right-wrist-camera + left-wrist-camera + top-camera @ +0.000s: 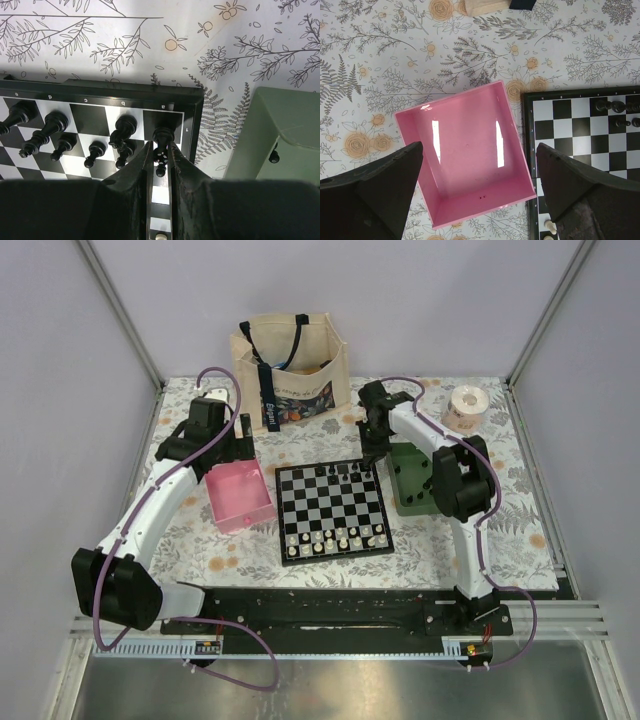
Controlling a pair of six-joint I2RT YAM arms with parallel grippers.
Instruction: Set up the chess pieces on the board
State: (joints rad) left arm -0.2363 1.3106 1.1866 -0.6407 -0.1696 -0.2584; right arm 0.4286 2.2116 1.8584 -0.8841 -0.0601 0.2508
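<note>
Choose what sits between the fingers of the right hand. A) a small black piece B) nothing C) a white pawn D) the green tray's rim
A: the right wrist view shows the right hand with its fingers closed narrowly on a small black piece, above a corner of the board.

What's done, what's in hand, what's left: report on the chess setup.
Done: white pieces line the board's near rows; several black pieces stand at its far corner. In hand: the right tool pinches a black pawn there. Remaining: far squares lack pieces, several black pieces sit in the green tray.
</note>
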